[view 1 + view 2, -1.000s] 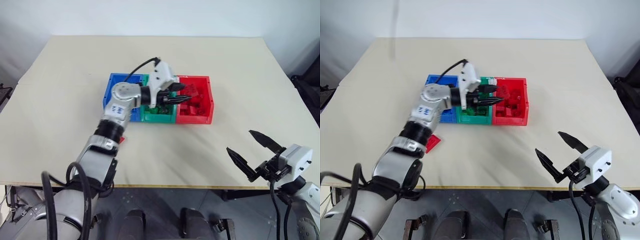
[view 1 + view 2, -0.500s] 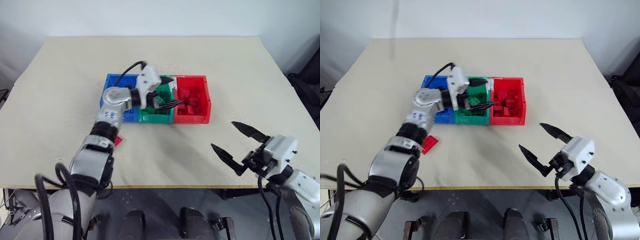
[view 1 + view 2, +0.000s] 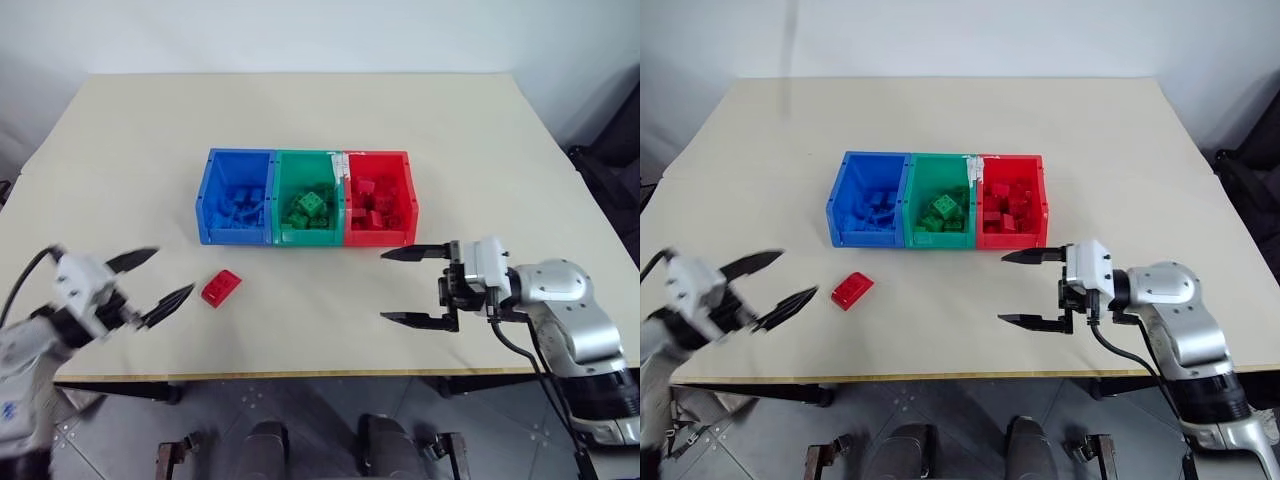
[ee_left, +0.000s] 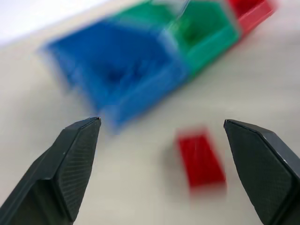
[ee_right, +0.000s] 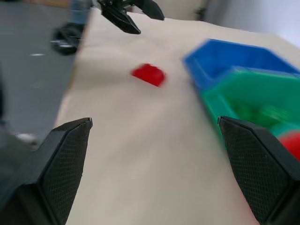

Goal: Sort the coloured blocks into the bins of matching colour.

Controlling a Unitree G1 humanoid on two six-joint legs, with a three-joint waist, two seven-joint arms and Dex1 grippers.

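Observation:
Three joined bins stand mid-table: blue (image 3: 235, 236), green (image 3: 306, 237) and red (image 3: 378, 237), each holding several blocks of its own colour. One red block (image 3: 220, 287) lies on the table in front of the blue bin. My left gripper (image 3: 172, 271) is open and empty near the front left edge, a short way left of that block, pointing at it. In the left wrist view the block (image 4: 200, 158) lies between and beyond the fingers. My right gripper (image 3: 383, 286) is open and empty in front of the red bin, pointing left.
The tan table's front edge (image 3: 300, 377) runs just below both grippers. Bare table surface lies all round the bins. A dark object (image 3: 612, 170) stands beyond the right edge.
My left gripper opened over the red bin, then drew back to the table's front left. My right gripper swung inward and now points left in front of the red bin.

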